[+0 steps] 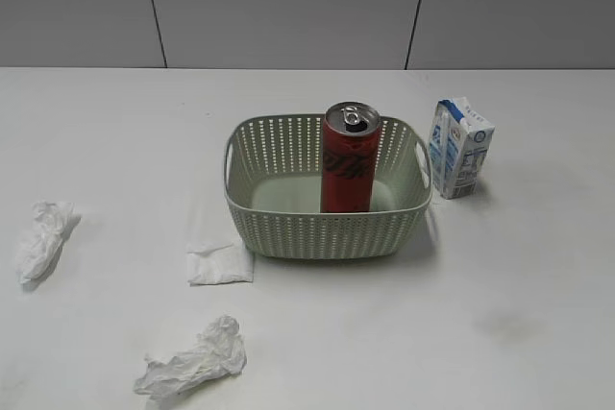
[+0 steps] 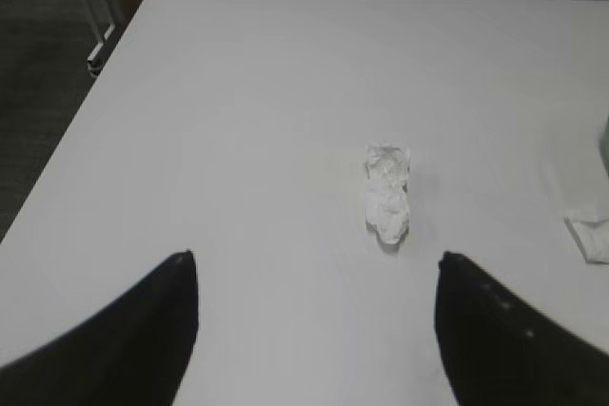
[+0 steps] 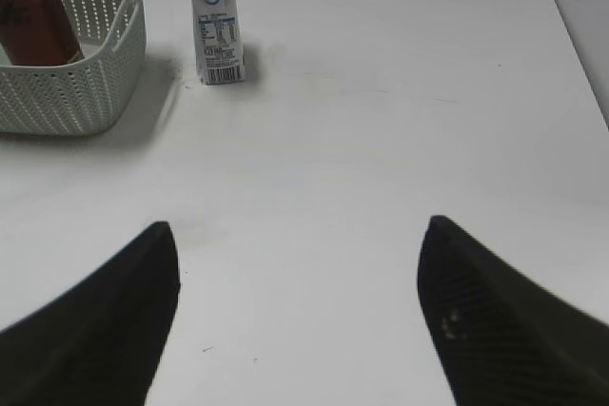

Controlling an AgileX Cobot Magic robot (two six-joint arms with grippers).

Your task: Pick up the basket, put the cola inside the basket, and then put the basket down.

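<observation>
basket (image 1: 327, 228) pale green, set on table (image 1: 500, 314) at centre; cola (image 1: 348, 160) upright inside it; blue-white carton (image 1: 461, 148) just right of basket; crumpled tissues (image 1: 192, 357) near left; left gripper (image 2: 314, 263) spread wide, empty; right gripper (image 3: 300, 230) spread wide, empty

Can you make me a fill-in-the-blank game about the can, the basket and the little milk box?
1. The red cola stands upright inside the ____.
2. The blue-and-white carton stands on the table, ____ the basket.
3. The left gripper and the right gripper are both ____ and hold nothing.
4. The number of crumpled white tissues on the table in the exterior view is ____.

Missing words: basket; outside; open; three
</observation>
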